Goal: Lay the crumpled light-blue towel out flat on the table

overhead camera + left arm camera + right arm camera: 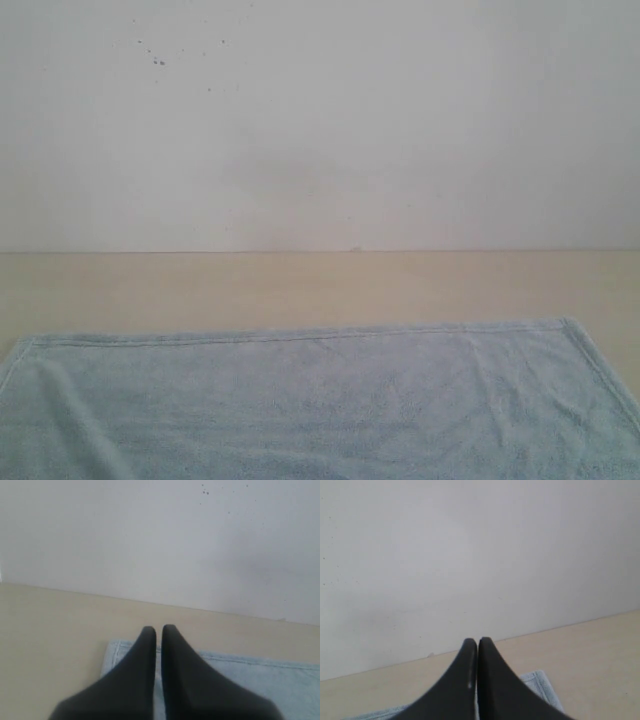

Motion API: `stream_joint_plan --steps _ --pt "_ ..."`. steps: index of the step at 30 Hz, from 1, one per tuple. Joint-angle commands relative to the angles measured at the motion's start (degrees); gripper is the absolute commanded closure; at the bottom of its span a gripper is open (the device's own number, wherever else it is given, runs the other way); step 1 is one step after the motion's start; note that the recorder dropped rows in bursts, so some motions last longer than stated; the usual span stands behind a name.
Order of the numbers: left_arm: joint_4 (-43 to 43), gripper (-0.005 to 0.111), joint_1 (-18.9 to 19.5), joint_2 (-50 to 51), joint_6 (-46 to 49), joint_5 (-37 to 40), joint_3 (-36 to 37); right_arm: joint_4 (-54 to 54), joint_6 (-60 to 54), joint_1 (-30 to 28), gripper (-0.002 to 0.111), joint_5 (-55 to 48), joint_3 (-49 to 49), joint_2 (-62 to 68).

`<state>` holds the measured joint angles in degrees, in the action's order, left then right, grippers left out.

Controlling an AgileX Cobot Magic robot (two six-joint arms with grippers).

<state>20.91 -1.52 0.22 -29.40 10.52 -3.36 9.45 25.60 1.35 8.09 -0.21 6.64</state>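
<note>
1. The table point(300, 285) is a plain, pale beige, matte surface. It runs from under the towel point(320, 400) at the near edge of the exterior view back to the wall point(320, 130), and a strip of it shows between the towel's far hem and the wall.
2. The wall is white and flat, with a few small dark specks point(157, 61) high up, left of centre.
3. The left gripper point(158, 628) shows in its wrist view as two black fingers clenched almost together, with only a thin slit between them and nothing in it. The tips point toward the wall and are held high, short of the towel's point(260, 680) far left corner. They do not touch the cloth.
4. The right gripper point(478, 640) is clenched the same way and is also empty. Its tips aim at the wall over the towel's point(540, 682) far right corner.
5. The towel lies spread out on the near part of the table.
   - Its long axis runs left to right, parallel to the wall.
   - The far hem is nearly straight and both far corners are laid out.
   - A soft ridge slants across the cloth near the left side.
   - The near part is cut off by the picture edge.
</note>
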Motion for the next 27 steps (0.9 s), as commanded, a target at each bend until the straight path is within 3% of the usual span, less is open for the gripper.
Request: stream_joint_plan --steps 1,8,27 --pt "-0.56 0.103 -0.4 -0.22 -0.55 -0.2 2.29 -0.18 -0.26 -0.17 0.108 0.57 0.21 -0.16" --pt "-0.3 0.103 -0.4 -0.22 -0.55 3.72 3.36 -0.18 -0.26 -0.17 0.108 0.72 0.21 -0.23" --pt "-0.3 0.103 -0.4 -0.22 -0.55 2.78 3.36 -0.18 -0.26 -0.17 0.108 0.72 0.21 -0.23"
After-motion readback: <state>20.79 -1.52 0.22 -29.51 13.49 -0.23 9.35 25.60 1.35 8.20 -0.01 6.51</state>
